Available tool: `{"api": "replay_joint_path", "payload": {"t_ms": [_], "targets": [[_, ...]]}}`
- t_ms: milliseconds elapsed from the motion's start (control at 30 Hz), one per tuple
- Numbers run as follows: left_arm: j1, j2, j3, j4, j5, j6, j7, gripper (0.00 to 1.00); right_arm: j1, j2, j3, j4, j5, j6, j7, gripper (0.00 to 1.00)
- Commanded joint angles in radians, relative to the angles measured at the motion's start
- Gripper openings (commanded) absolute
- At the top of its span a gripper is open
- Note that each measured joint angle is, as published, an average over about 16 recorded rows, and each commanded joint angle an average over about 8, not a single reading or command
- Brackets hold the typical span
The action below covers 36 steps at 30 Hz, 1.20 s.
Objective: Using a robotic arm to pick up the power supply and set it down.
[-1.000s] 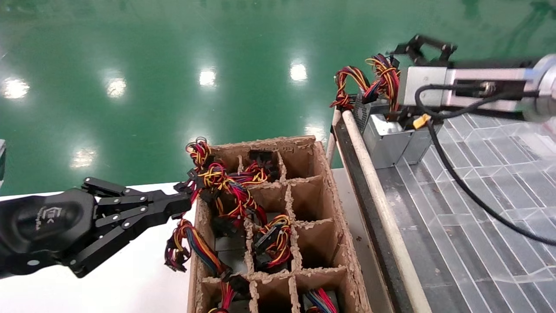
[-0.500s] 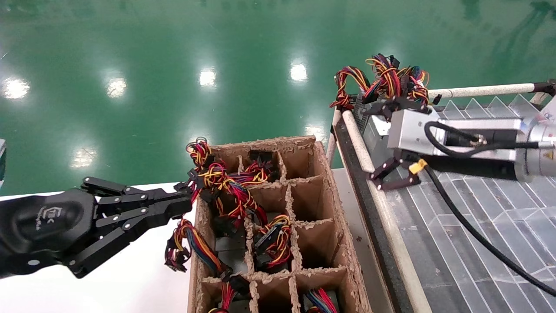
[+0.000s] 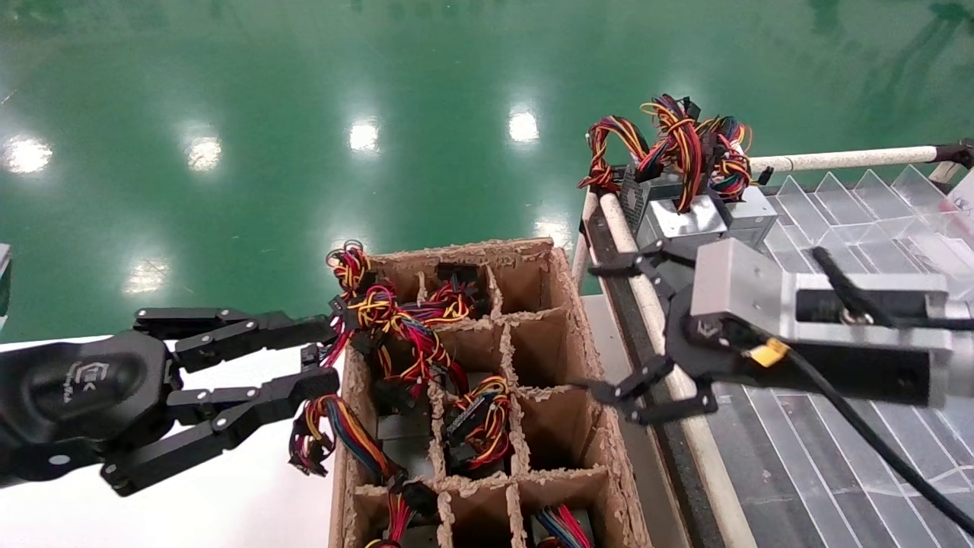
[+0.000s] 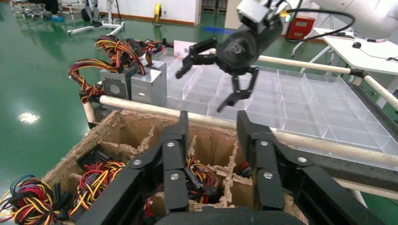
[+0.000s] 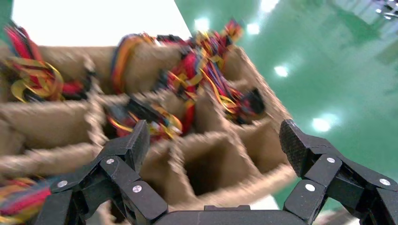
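Note:
The power supply (image 3: 677,219) is a dull-grey box with a fan grille (image 4: 115,85). It stands in the far corner of the clear tray (image 3: 875,221), with its red, yellow, black and blue wire bundle (image 3: 673,144) on top. My right gripper (image 3: 605,331), on its silver wrist block, hangs open and empty over the tray's rail, apart from the supply; the left wrist view shows it too (image 4: 199,92). Its own view has the right gripper (image 5: 216,136) above cardboard cells. My left gripper (image 3: 319,354) is open at the carton's left edge, its left gripper fingers (image 4: 176,140) holding nothing.
A second grey unit (image 3: 752,209) stands right beside the power supply. The cardboard carton (image 3: 567,304) has dividers and several wire-bundled units (image 3: 411,335) in its cells. A pale rail (image 3: 647,304) runs between carton and tray. A white table (image 3: 228,495) lies under the left arm.
The right gripper has left the power supply in the tray corner and drawn back toward the carton, fingers spread. The left gripper's fingers have opened from nearly shut.

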Motion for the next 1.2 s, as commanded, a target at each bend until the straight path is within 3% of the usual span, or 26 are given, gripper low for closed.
{"api": "replay_joint_path", "payload": {"t_ms": [33, 800, 1200], "targets": [[0.0, 0.0, 0.0, 0.0, 0.0, 0.0, 0.0, 1.0, -0.024, 0.002, 0.019, -0.002, 0.041, -0.022, 0.006, 1.0], [0.0, 0.0, 0.0, 0.0, 0.0, 0.0, 0.0, 1.0, -0.274, 0.027, 0.217, -0.027, 0.465, -0.246, 0.068, 1.0], [0.0, 0.0, 0.0, 0.0, 0.0, 0.0, 0.0, 1.0, -0.281, 0.028, 0.223, -0.028, 0.478, -0.252, 0.069, 1.0]]}}
